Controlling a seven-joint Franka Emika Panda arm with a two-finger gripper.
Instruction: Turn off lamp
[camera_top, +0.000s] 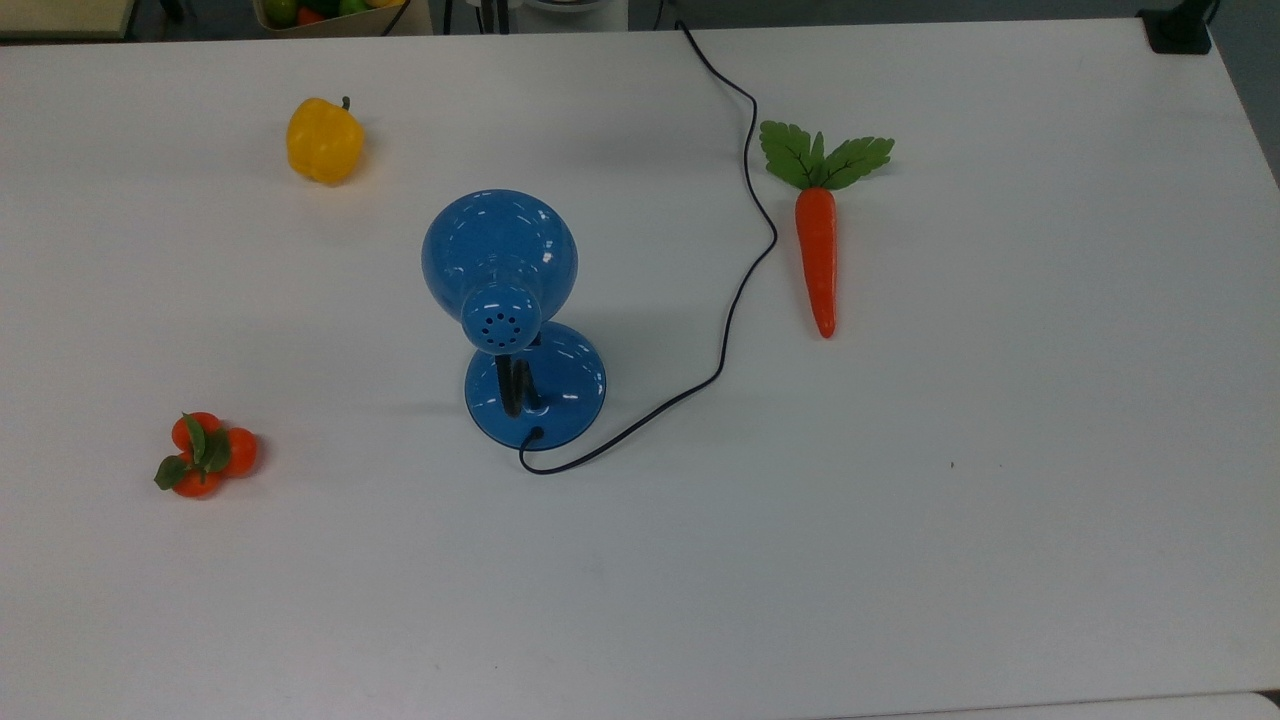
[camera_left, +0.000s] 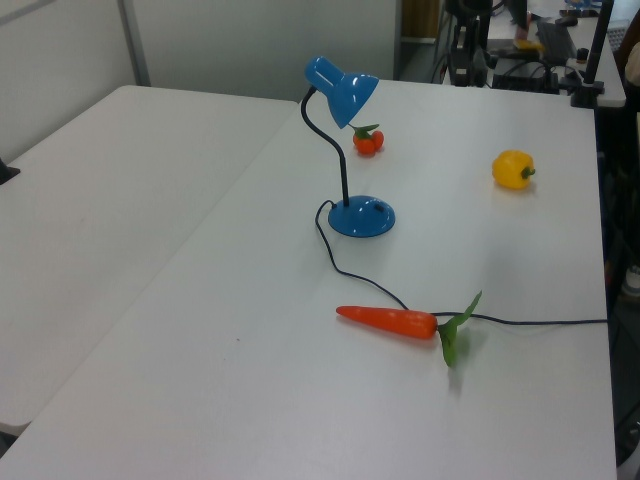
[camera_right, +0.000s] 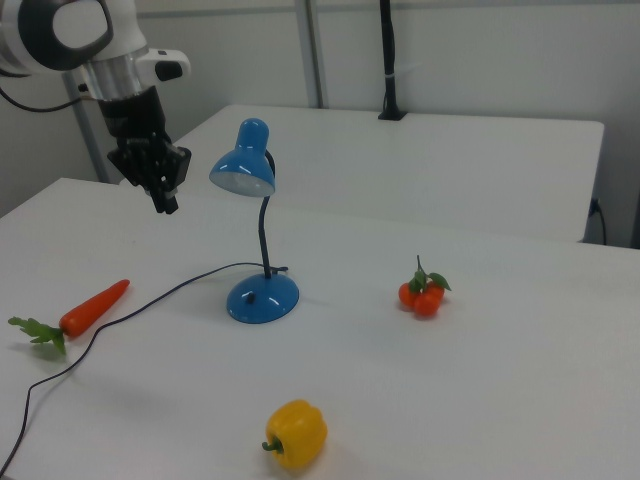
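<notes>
White tabletops fill the room, and on the nearest table (camera_top: 1000, 550) the lamp (camera_top: 510, 310) stands near the middle, its shade tipped toward twelve o'clock in the top view and its cord (camera_top: 745, 240) snaking off from the base toward one o'clock. Around it in the top view lie a pepper (camera_top: 323, 140) at eleven, a carrot (camera_top: 818, 240) at two and some tomatoes (camera_top: 203, 455) at eight, all well apart from it. High in the right view, at nine o'clock from the shade, hangs the gripper (camera_right: 163, 195), its fingers seemingly together. No glow shows under the shade, so the lamp looks off already. Any approach to the base risks snagging the cord or tipping the shade. The switch is hard to make out.
</notes>
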